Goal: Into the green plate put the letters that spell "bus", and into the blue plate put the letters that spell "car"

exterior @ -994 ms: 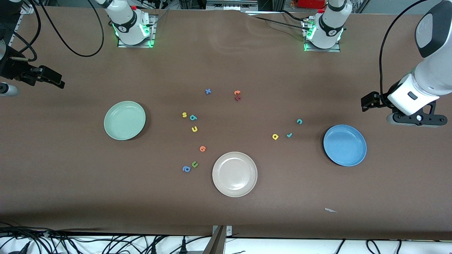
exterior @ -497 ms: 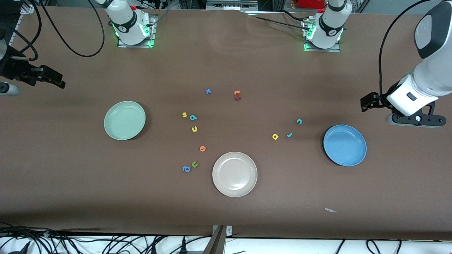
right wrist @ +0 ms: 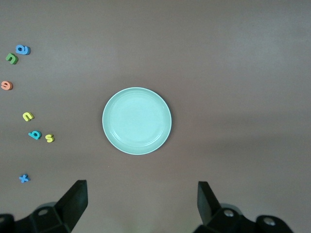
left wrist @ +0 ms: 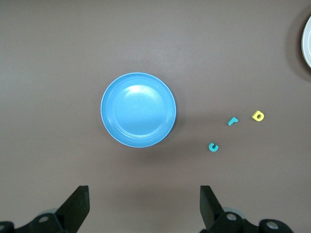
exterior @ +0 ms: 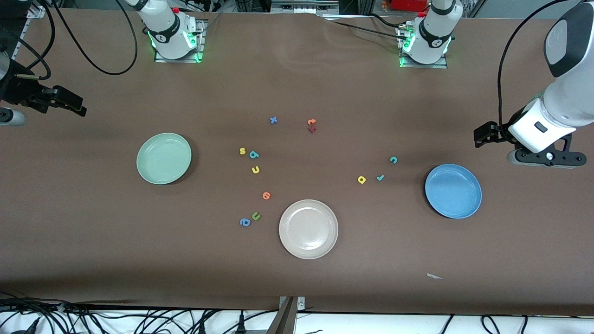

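The green plate (exterior: 164,158) (right wrist: 137,121) lies toward the right arm's end of the table. Beside it sit the yellow s (exterior: 242,150) (right wrist: 49,138), teal b (exterior: 254,154) (right wrist: 34,135) and yellow u (exterior: 255,170) (right wrist: 28,116). The blue plate (exterior: 453,190) (left wrist: 138,109) lies toward the left arm's end, with the teal c (exterior: 393,160) (left wrist: 213,147), teal r (exterior: 380,177) (left wrist: 233,121) and yellow a (exterior: 362,179) (left wrist: 258,116) beside it. Both plates hold nothing. My left gripper (exterior: 545,157) (left wrist: 144,194) hangs open over bare table beside the blue plate. My right gripper (exterior: 9,117) (right wrist: 141,189) hangs open over the table's end, beside the green plate.
A cream-white plate (exterior: 308,228) sits nearest the front camera. Around it and the "bus" letters lie stray letters: an orange one (exterior: 266,195), a green u (exterior: 256,215), a blue a (exterior: 245,222), a blue x (exterior: 273,120) and an orange and dark red pair (exterior: 312,125). A white scrap (exterior: 435,276) lies near the front edge.
The right arm's hand has drifted very slightly. Nothing on the table has moved, and both grippers have stayed open.
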Robot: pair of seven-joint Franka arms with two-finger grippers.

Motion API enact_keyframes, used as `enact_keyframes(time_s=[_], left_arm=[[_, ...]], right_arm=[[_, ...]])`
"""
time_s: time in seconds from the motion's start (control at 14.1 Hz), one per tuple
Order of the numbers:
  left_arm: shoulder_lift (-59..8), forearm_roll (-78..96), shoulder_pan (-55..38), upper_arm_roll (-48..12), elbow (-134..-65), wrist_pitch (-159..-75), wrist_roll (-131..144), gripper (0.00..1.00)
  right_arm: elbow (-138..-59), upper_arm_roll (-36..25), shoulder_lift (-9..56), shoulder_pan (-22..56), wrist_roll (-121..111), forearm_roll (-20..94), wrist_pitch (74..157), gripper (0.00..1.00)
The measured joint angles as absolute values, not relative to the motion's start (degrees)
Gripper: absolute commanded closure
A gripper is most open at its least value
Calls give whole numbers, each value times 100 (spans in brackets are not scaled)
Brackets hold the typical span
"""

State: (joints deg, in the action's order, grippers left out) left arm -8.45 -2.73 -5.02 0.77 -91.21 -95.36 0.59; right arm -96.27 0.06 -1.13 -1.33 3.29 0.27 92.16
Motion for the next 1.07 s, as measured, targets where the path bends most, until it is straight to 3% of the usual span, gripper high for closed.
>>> enact_keyframes(time_s=[1.07], left_arm=[[-784,-273,-458,82,-9099,-9542,59,0]], right_arm=[[-9618,4,-70,-133,329,25,9303,0]])
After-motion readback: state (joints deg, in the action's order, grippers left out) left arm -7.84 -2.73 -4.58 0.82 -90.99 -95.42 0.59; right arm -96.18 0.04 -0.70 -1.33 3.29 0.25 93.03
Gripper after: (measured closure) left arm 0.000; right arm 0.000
